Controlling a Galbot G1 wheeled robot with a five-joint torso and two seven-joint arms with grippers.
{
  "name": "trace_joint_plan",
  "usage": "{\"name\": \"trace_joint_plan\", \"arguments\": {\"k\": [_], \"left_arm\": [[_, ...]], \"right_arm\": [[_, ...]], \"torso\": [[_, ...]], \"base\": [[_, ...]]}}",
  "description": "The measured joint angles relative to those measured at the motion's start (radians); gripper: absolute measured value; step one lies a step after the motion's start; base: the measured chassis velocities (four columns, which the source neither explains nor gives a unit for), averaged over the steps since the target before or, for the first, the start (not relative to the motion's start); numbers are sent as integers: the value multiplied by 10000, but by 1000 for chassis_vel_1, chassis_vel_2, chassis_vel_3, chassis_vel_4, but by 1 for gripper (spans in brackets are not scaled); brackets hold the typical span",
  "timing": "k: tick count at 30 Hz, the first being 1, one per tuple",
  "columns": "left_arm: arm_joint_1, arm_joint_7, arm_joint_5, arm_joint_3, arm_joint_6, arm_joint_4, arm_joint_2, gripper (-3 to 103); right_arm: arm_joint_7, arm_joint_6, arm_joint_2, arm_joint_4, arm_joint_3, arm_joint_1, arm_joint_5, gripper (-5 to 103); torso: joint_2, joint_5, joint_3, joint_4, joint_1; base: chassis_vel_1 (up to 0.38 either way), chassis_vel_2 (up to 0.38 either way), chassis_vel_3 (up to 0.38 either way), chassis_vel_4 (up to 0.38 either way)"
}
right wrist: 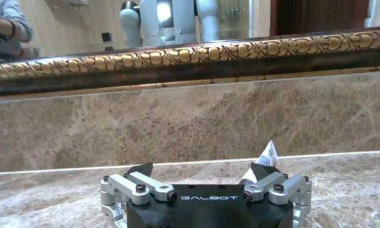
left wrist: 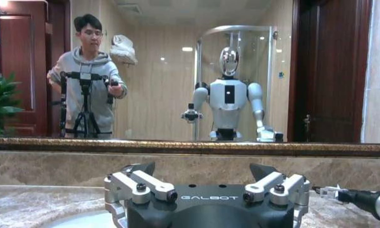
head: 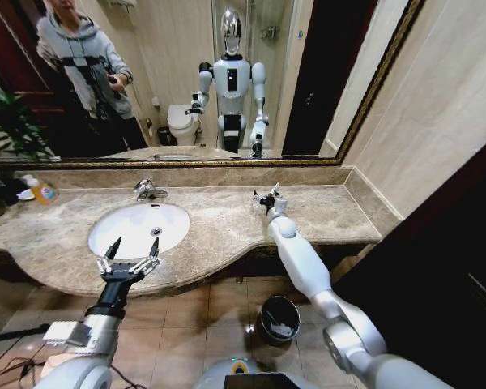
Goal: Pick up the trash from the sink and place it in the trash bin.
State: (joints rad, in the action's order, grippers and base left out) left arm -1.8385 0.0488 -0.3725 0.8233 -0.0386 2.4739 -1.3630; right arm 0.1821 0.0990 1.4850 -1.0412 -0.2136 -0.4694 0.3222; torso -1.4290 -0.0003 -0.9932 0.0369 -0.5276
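Directly below the head camera, on the tan tiled floor, stands the small round shiny metal trash bin, set under the counter's front edge, with something pale inside it. Left gripper hovers at the front lip of the beige marble counter, its black fingers spread wide and holding nothing, just short of the white oval sink basin. A chrome faucet rises behind the basin, and a bottle of orange liquid stands well to the left near the gilt-framed mirror. No trash lies in the basin. Right gripper reaches over the bare counter to the right of the sink, close to the back wall. From the right wrist view its jaws are parted, and a small white piece of trash shows beside one finger; a firm grip cannot be confirmed. Open marble remains between that gripper and the right-hand wall.
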Motion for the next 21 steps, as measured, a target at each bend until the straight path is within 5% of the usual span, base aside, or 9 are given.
{"name": "trace_joint_plan", "arguments": {"k": [21], "left_arm": [[0,0,0,0,0,0,0,100]], "right_arm": [[-221,-364,64,1231,-646,399,-746,100]], "torso": [[-1,3,1,0,1]], "base": [[0,0,0,0]]}}
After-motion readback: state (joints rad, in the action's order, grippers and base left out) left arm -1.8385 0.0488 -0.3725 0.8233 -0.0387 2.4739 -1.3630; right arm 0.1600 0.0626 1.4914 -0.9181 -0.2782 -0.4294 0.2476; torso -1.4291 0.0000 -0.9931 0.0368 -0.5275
